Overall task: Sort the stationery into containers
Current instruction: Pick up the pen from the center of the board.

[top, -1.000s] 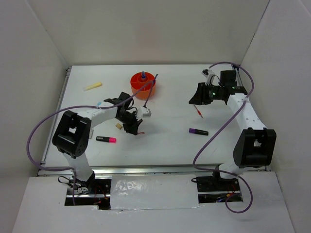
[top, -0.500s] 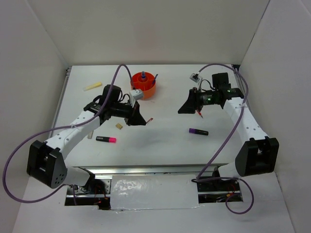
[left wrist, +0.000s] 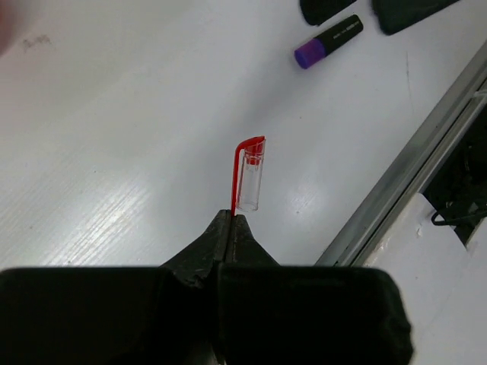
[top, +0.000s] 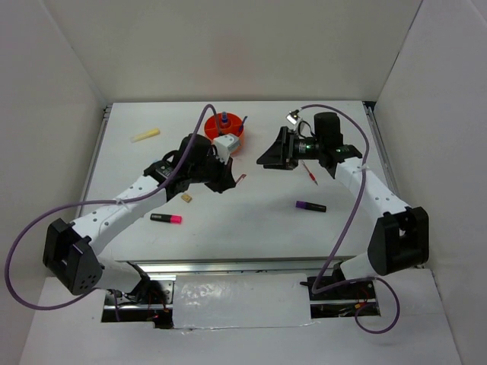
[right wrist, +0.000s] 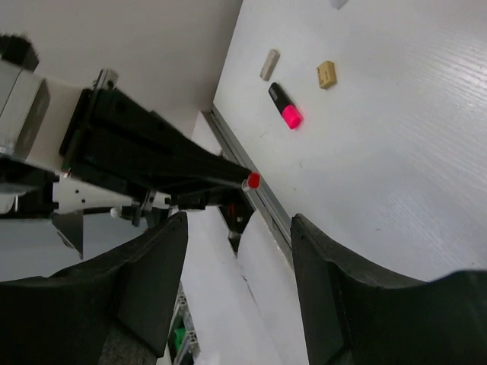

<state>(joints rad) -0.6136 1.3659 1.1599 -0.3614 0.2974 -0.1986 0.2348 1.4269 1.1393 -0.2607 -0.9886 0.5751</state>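
Seeing white bench with both arms reaching in toward far centre. Got left arm stretched diagonally from near-left, wrist just near-side of orange pot and hiding part of its near rim in top view. Got right arm bent in from the right, wrist pointing left at the pot, close beside it but apart.

Reading left jaws as pinched fully together on a clear pen cap with red clip, gripped at one end, the rest sticking straight out past the tips. In top view, held near-right of the pot, not over it.

Reading right jaws as spread wide, nothing between them; looking across at the left jaws and the red cap end from right wrist view.

Inside pot: blue-capped bottle standing near the centre, thin dark pen poking up at right rim.

Loose on bench:
- purple-black marker, right of centre, near side
- pink-black highlighter, below the left forearm, near side
- yellow stick, far left, well apart from the pot
- red thin pen, just under the right wrist
- tan eraser, just beside the left forearm, near the highlighter
- small pale block next to the highlighter in right wrist view; can't tell what.
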